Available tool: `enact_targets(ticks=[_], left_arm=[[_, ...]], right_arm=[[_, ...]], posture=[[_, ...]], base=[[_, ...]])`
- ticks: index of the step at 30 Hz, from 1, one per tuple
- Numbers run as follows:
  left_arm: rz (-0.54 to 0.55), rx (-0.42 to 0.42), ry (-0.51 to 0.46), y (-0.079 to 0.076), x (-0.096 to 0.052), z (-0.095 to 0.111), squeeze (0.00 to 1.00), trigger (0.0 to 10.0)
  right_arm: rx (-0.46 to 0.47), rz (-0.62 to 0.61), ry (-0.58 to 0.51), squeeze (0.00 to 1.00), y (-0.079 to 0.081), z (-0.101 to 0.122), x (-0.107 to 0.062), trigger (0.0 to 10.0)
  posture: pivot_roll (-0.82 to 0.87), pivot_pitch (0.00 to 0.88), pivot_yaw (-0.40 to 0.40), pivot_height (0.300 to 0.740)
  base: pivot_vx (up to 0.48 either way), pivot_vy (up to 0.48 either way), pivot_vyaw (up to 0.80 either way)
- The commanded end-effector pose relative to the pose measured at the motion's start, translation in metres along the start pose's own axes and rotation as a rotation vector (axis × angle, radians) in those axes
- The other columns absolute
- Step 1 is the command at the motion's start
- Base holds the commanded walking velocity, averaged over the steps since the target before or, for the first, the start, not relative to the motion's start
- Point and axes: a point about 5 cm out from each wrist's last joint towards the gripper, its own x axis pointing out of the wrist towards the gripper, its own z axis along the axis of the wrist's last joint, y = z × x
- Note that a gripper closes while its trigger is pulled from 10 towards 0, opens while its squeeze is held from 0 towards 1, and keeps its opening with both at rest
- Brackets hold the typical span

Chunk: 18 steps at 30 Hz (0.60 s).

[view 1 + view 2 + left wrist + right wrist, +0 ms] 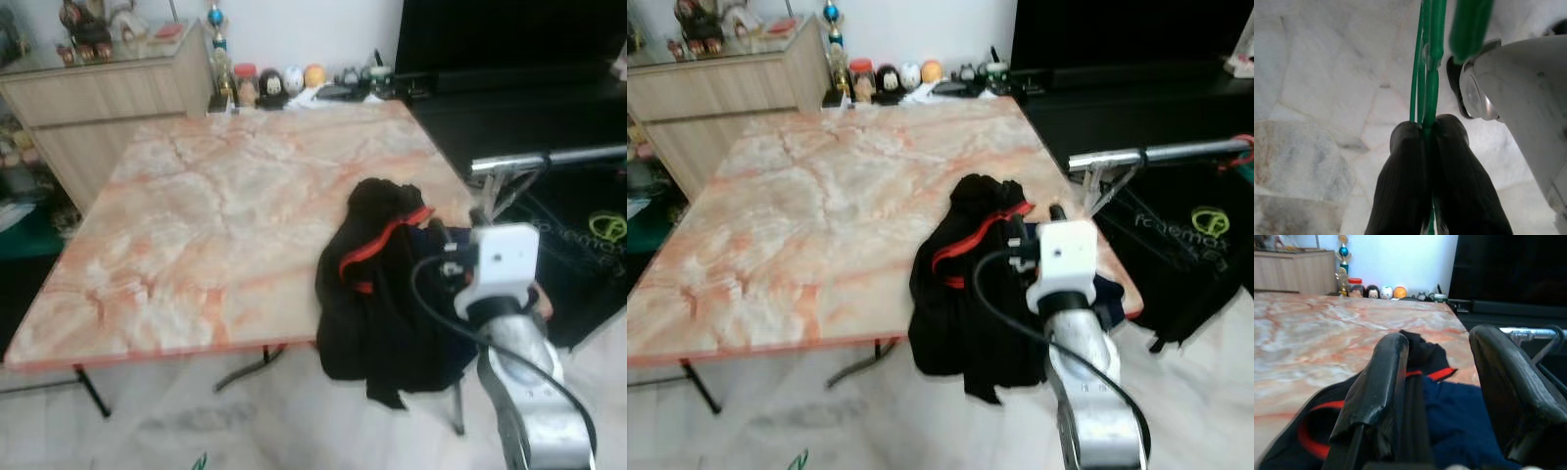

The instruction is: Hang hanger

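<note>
Green hanger [1426, 73] clamped between left pincer [1429, 128] fingertips.

The surface [216, 225] is pinkish-orange marble with white veining. The garment [377, 284] is black with red trim, with a navy bit showing. The hanger [1427, 63] is bright green against the black fingers [1405, 181].

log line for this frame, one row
task: hang hanger | left gripper: shut on green hanger | right gripper: open over black garment | table | rail

One table [196, 225], one black garment [377, 294] — one green hanger [1430, 73], two grippers.
</note>
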Motion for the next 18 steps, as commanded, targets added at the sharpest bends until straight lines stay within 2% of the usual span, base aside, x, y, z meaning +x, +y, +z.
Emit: enact_targets(ticks=[1,10,18], left_arm=[[-0.003,0.014,0.012,-0.0004,-0.0002,-0.0021,0.0,10.0],[-0.004,0.019,0.014,-0.0005,-0.0002,-0.0022,0.0,10.0],[-0.003,0.027,0.015,-0.0001,-0.0001,-0.0017,0.0,10.0]], right_arm=[[-0.009,0.001,-0.015,0.0,-0.0007,0.0038,0.0017,10.0],[-0.009,0.0,-0.015,0.0,-0.0009,0.0038,0.0018,10.0],[-0.004,0.005,-0.017,0.0,0.0011,0.0043,0.0026,10.0]], posture=[[-0.21,0.0,0.036,0.74],[-0.22,0.0,0.036,0.74],[-0.21,0.0,0.036,0.74]], base=[[-0.259,0.0,0.0],[-0.256,0.0,0.0],[0.0,0.0,0.0]])
